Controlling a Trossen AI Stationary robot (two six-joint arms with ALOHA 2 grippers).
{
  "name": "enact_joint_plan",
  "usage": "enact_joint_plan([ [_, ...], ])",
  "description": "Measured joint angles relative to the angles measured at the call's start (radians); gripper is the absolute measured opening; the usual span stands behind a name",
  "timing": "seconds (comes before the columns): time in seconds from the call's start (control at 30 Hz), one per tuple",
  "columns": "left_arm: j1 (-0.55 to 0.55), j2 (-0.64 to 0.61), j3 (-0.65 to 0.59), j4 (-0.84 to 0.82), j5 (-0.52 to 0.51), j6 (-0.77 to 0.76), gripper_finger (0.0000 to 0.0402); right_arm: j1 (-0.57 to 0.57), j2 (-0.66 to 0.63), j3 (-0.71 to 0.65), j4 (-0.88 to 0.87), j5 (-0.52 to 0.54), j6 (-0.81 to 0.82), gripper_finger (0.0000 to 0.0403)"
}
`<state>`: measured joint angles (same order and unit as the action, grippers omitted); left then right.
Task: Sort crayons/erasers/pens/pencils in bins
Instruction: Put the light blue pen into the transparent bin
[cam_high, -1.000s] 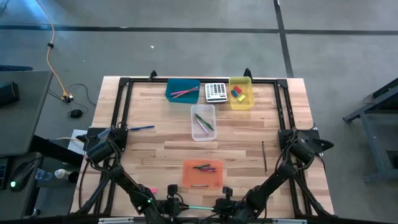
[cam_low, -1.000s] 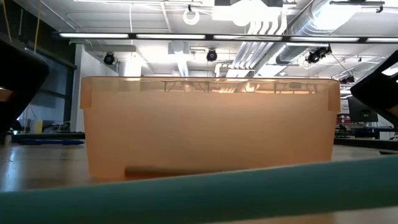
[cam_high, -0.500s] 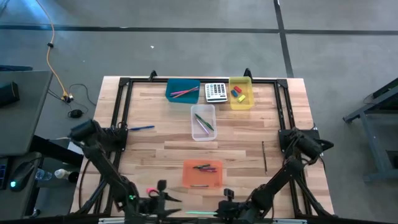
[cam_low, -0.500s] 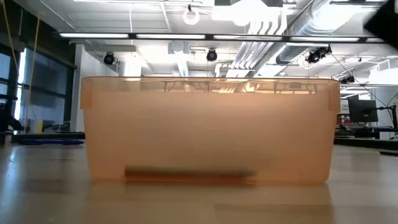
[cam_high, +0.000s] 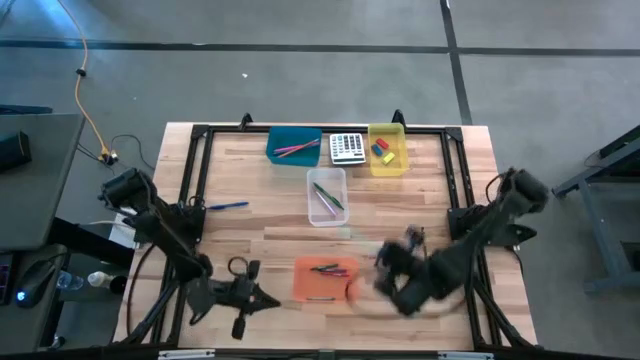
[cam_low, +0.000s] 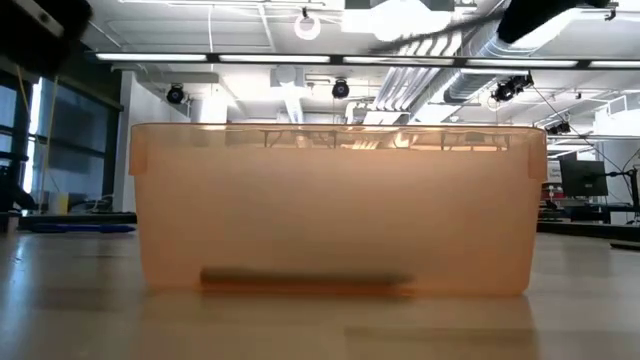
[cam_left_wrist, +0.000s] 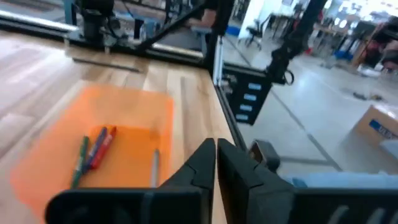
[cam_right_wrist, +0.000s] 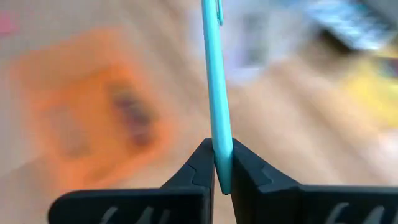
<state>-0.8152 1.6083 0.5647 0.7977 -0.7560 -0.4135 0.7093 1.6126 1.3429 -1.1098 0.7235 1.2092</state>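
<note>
Right wrist view shows the right end effector (cam_right_wrist: 216, 163) clamped on a teal pen (cam_right_wrist: 213, 74), held above the table (cam_high: 260, 225) just beside the orange bin (cam_high: 325, 280). High view places the left end effector (cam_high: 243, 297), fingers pressed together and empty, on that bin's other side, near the table's front edge.

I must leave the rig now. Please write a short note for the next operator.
Left gripper: shut, empty, left of the orange bin.
Right gripper: shut on a teal pen, right of that bin.
Done: sticks lie in the teal bin, clear bin and orange bin; erasers in the yellow bin.
Left: bin the held pen; the blue pen and dark stick lie on the table.
</note>
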Motion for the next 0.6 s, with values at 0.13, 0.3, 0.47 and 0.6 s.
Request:
enact_joint_plan([
  [0.13,0.052,-0.009,-0.071,0.121,0.046,0.062,0.0007,-0.176,-0.089,0.000,-0.282,0.003,0.085,0.0011],
  [0.3,0.136,-0.009,-0.093,0.144,0.128,0.103,0.0002,-0.470,-0.136,-0.001,-0.377,0.009,-0.047,0.0011],
  [0.47,0.207,-0.009,-0.094,0.143,0.176,0.155,0.0001,-0.780,-0.136,-0.016,-0.257,-0.004,-0.368,0.0011],
  [0.6,0.272,-0.009,-0.118,0.145,0.200,0.155,0.0000,-1.000,-0.136,-0.078,-0.050,-0.115,-0.637,0.0008],
])
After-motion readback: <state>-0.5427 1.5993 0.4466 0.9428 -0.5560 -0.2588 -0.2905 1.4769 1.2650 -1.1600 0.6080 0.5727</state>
